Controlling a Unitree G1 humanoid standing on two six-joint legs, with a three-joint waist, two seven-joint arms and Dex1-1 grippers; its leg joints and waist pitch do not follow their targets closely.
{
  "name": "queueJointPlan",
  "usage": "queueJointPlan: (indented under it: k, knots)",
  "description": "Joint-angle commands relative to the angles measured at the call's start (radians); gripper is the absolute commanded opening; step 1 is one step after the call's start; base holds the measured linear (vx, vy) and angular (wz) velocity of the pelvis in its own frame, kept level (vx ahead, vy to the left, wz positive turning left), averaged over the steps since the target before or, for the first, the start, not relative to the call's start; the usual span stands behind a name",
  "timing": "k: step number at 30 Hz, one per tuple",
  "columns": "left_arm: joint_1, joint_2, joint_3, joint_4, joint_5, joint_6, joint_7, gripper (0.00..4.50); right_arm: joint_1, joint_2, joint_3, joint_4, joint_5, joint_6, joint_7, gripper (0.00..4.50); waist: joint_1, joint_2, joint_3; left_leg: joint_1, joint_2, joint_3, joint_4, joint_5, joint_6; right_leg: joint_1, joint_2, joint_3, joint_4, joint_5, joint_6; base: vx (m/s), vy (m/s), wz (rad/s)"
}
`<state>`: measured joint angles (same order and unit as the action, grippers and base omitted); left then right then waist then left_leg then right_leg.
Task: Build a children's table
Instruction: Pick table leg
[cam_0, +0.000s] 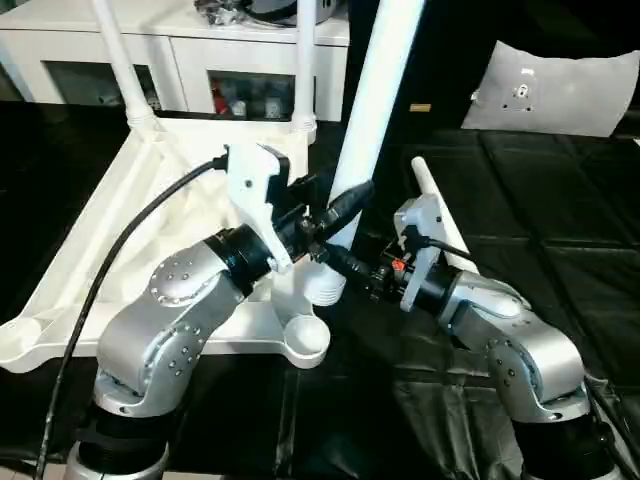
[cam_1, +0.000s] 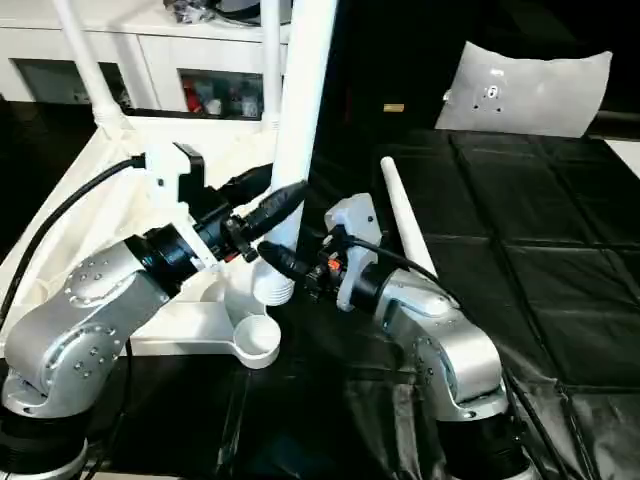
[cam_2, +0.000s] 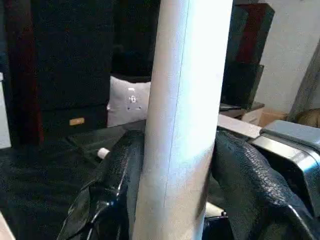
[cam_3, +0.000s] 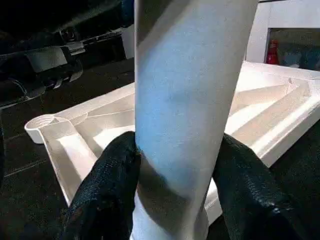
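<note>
Both pincers, left and right, clamp the upright leg, its top cut off, forearms converging over the tabletop

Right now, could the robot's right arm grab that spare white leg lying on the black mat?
Probably not yet. The right gripper and the left gripper both clamp the upright leg. The spare leg lies just beside the right forearm, nothing covering it, so letting go should free the way.
</note>
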<state>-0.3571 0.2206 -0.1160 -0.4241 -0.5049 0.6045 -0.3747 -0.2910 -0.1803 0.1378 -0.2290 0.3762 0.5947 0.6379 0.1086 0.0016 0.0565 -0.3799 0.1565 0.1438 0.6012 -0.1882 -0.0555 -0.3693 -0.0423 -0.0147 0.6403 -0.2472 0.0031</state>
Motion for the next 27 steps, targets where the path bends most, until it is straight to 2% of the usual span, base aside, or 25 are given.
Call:
queueJointPlan:
  k: [1,3,6,9,11,13,16,19,21,27]
  knots:
    - [0.019,0.002,-0.022,0.035,0.035,0.040,0.035,1.94,-0.016,0.009,0.024,-0.037,0.010,-0.029,0.014,1.86,-0.002,-0.006,-0.059,0.013,0.057,-0.012,-0.070,-0.094,-0.021,0.037,-0.082,0.041,-0.073,0.007,-0.153,0.000,0.000,0.00]
    - [0.024,-0.002,-0.022,0.039,0.041,0.039,0.042,1.94,-0.017,0.010,0.025,-0.036,0.008,-0.030,0.012,1.86,-0.002,-0.006,-0.059,0.013,0.057,-0.012,-0.070,-0.094,-0.021,0.037,-0.082,0.041,-0.074,0.006,-0.154,0.000,0.000,0.00]
    - [0.018,-0.047,0.029,0.048,0.006,0.044,0.083,1.94,-0.020,0.009,0.029,-0.035,0.005,-0.030,0.008,1.86,-0.002,-0.009,-0.059,0.012,0.057,-0.010,-0.068,-0.094,-0.022,0.038,-0.083,0.042,-0.074,0.009,-0.160,0.000,0.000,0.00]
    - [0.019,-0.059,0.043,0.050,-0.007,0.055,0.095,1.94,-0.022,0.008,0.030,-0.034,0.005,-0.031,0.007,1.86,-0.002,-0.012,-0.059,0.011,0.056,-0.011,-0.069,-0.091,-0.015,0.038,-0.082,0.040,-0.074,0.005,-0.156,0.000,0.000,0.00]
    - [0.022,-0.068,0.052,0.050,-0.019,0.066,0.103,1.94,-0.026,0.007,0.029,-0.034,0.005,-0.030,0.007,1.86,-0.001,-0.009,-0.060,0.011,0.056,-0.011,-0.067,-0.087,-0.014,0.038,-0.083,0.040,-0.073,0.008,-0.157,0.000,0.000,0.00]
    - [0.027,-0.060,0.044,0.045,-0.012,0.066,0.097,1.85,-0.029,0.007,0.030,-0.032,0.006,-0.030,0.005,1.86,-0.001,-0.014,-0.060,0.011,0.055,-0.010,-0.067,-0.086,-0.010,0.039,-0.083,0.041,-0.074,0.004,-0.155,0.000,0.000,0.00]
    - [0.029,-0.053,0.036,0.041,-0.002,0.064,0.086,1.81,-0.031,0.006,0.032,-0.032,0.007,-0.031,0.004,1.86,-0.001,-0.012,-0.061,0.011,0.057,-0.011,-0.067,-0.078,-0.007,0.036,-0.081,0.040,-0.072,0.016,-0.152,0.000,0.000,0.00]
    - [0.012,0.022,-0.033,0.027,0.107,-0.019,0.032,1.81,-0.035,0.007,0.032,-0.026,0.006,-0.035,0.003,1.86,0.001,-0.012,-0.059,0.010,0.058,-0.012,-0.069,-0.087,0.001,0.034,-0.082,0.040,-0.077,-0.004,-0.138,0.000,0.000,0.00]
    - [-0.001,0.055,-0.055,0.026,0.143,-0.049,0.009,1.81,-0.037,0.007,0.031,-0.020,0.007,-0.039,0.005,1.86,-0.001,-0.011,-0.059,0.012,0.059,-0.012,-0.070,-0.098,-0.007,0.032,-0.082,0.040,-0.075,-0.020,-0.131,0.000,0.000,0.00]
    - [-0.015,0.108,-0.088,0.014,0.189,-0.104,-0.036,1.81,-0.036,0.009,0.030,-0.014,0.010,-0.044,0.007,1.86,-0.002,-0.011,-0.059,0.013,0.058,-0.011,-0.072,-0.108,-0.025,0.031,-0.082,0.040,-0.074,-0.019,-0.136,0.000,0.000,0.00]
